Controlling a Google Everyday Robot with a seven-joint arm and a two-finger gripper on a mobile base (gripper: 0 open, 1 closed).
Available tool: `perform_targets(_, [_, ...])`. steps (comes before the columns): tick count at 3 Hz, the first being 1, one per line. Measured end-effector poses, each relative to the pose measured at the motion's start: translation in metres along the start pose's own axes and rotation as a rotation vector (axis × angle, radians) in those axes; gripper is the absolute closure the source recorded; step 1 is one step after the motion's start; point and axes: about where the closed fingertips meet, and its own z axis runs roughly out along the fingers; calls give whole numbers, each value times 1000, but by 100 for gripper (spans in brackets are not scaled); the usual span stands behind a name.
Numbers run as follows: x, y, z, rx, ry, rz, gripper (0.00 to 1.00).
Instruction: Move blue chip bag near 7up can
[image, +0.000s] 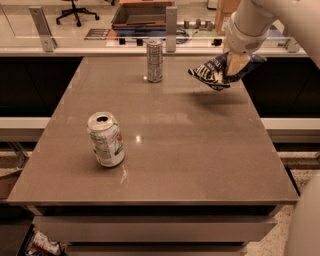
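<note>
Holding the blue chip bag (211, 73) aloft over the far right of the table (200, 160), with the gripper (235, 64) pinching shut on the bag's crumpled middle and a shadow falling on the surface below. Aiming for the 7up can (106, 140), standing upright at the near left, well apart from the bag. Probably calling for a long diagonal carry: travelling high enough to avoid dragging, steering wide of the taller slim can (154, 61) at the far edge, lowering just beside the 7up can without nudging it, releasing only once the bag is resting.
</note>
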Motion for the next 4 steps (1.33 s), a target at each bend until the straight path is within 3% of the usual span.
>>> perform_targets(2, [-34,52,-46,-18,-55,33,100])
perform_targets(4, [-76,104,-66,-16,-171,65,100])
